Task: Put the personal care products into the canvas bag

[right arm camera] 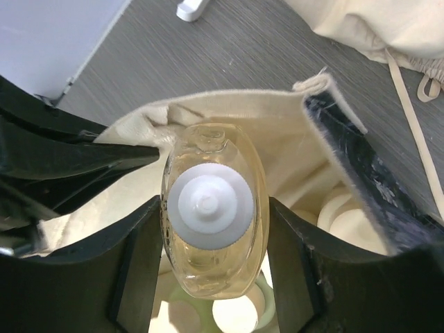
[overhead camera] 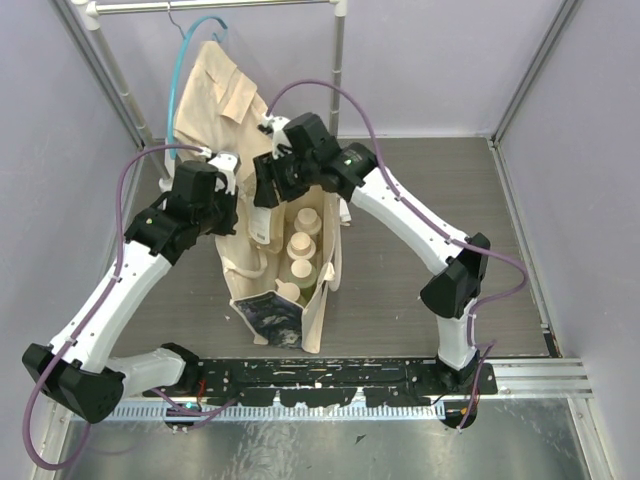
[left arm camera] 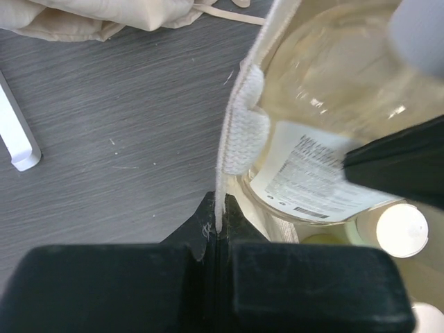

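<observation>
Sitting between the right gripper's (right arm camera: 212,267) jaws, amber bottle (right arm camera: 208,205) above canvas bag (right arm camera: 277,142).

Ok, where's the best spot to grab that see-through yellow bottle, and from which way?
Its body, below the white cap, coming straight down from above. The clear amber bottle stands upright and is oval, so fingers squeeze its two wider sides, as the right gripper does now over the canvas bag.
</observation>
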Motion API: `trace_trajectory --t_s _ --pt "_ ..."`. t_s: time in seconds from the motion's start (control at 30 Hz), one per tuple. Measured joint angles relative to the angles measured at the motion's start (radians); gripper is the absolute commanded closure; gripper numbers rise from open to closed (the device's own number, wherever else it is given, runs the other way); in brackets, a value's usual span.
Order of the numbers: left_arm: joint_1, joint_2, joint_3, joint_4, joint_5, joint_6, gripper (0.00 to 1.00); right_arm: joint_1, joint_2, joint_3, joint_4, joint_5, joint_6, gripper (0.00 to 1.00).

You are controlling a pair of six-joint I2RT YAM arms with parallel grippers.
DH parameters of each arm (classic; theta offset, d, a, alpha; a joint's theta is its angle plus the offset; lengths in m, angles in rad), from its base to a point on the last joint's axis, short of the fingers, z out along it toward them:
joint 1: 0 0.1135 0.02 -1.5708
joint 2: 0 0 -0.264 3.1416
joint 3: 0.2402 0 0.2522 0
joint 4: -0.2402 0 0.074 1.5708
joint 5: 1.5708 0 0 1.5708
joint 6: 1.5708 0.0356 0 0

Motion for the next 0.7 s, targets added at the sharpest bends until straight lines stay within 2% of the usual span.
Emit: trace_trajectory --t_s 0.3,0.7 --pt "0.003 0.000 0.000 -0.026 0.000 0.015 1.00 0.133 0.000 -0.102 0.036 0.214 -0.004 0.99" --pt "0.005 0.007 0.010 -0.042 0.009 0.041 1.00 0.143 -0.040 -0.212 0.074 0.316 0.000 0.99"
